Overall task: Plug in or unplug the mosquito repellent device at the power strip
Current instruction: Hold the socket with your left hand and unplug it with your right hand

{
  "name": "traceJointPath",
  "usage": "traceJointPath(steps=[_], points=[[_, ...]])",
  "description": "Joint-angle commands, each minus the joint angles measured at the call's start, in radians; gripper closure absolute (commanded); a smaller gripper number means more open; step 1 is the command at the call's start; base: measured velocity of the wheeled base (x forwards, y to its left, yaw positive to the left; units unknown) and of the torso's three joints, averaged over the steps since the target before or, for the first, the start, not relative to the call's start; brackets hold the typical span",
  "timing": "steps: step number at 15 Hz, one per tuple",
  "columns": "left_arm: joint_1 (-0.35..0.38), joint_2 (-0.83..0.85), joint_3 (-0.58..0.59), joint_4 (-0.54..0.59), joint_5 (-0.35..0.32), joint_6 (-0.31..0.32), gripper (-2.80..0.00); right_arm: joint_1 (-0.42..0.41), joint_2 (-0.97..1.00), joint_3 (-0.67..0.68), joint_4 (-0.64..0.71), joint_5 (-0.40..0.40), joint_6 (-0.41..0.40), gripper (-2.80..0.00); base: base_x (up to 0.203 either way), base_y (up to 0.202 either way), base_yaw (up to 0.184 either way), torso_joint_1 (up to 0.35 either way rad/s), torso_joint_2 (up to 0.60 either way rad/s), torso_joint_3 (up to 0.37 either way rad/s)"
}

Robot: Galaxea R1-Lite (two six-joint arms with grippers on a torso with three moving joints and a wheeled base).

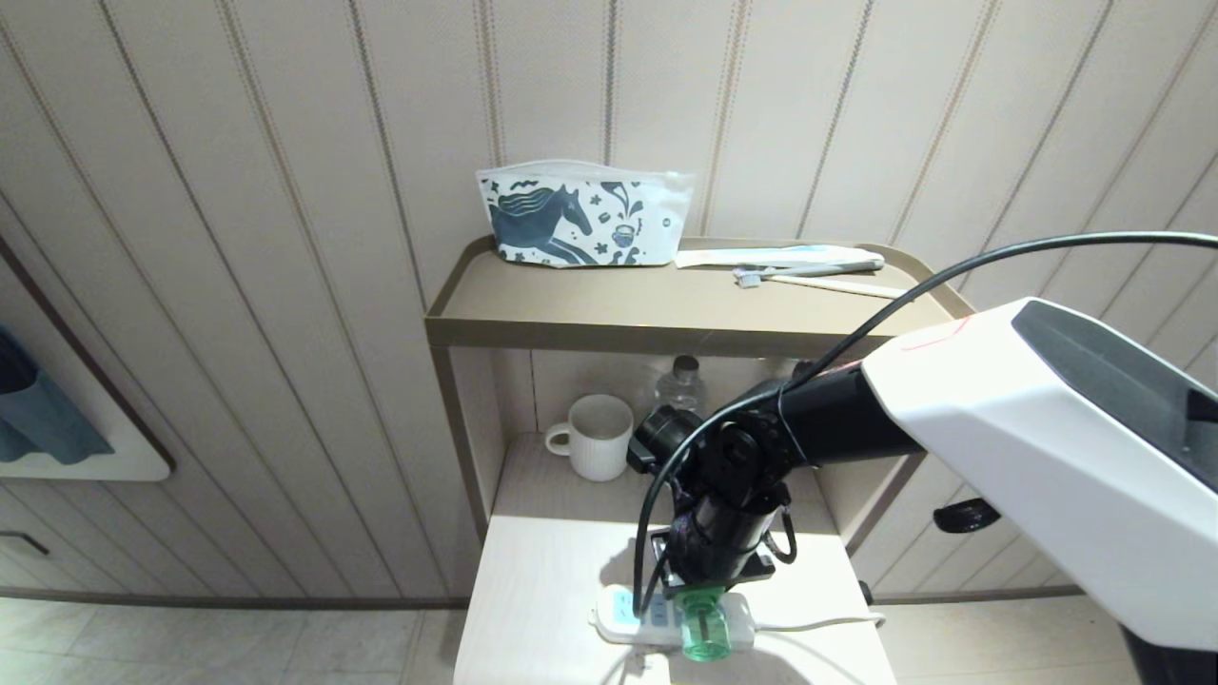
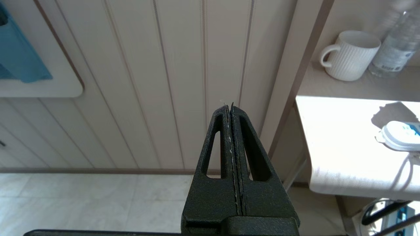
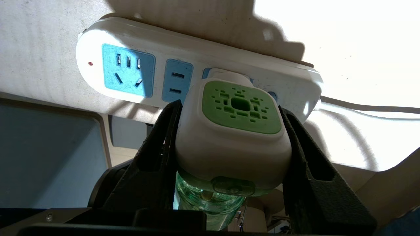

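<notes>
Beige panelled wall stood behind a tan two-tier shelf unit (image 1: pixel 666 323), with a pale wooden table (image 1: pixel 552 590) in front of it. On the top shelf, from left to right, lay a white pouch with a blue horse print (image 1: pixel 582 217) and a toothbrush (image 1: pixel 809 276). Below sat a white ribbed mug (image 1: pixel 595 438), then a clear water bottle (image 1: pixel 681 385). The left gripper (image 2: pixel 229 108) hung off the table's left side, fingers pressed together, holding nothing. On the table's front edge lay the power strip (image 3: pixel 137 72). The right gripper (image 3: pixel 229 131) pointed down at it, fingers clamped on both sides of the mosquito repellent device (image 3: pixel 234 131), which sat in the strip's socket nearest the cord (image 3: pixel 367 109).
</notes>
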Motion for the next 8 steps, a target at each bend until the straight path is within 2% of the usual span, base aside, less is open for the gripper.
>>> traceJointPath(steps=[1,4,6,8], points=[[0.000,0.029,-0.129,0.007,-0.006,-0.008,0.00,0.000,-0.023,0.012,0.001,0.001,0.003,0.00,0.000,0.000,0.000,0.000,0.00,0.000],[0.001,0.263,-0.366,0.080,-0.050,-0.107,0.00,0.000,-0.037,0.005,-0.001,0.003,0.004,0.00,0.000,0.000,0.000,0.000,0.00,0.000],[0.002,0.509,-0.463,0.137,-0.149,-0.159,0.00,0.000,-0.047,-0.006,-0.002,0.004,0.003,0.00,0.000,0.000,0.000,0.000,0.00,0.000],[-0.017,0.730,-0.512,0.171,-0.264,-0.187,0.00,0.000,-0.061,-0.014,-0.002,0.004,-0.003,0.00,0.000,0.000,0.000,0.000,0.00,0.000]])
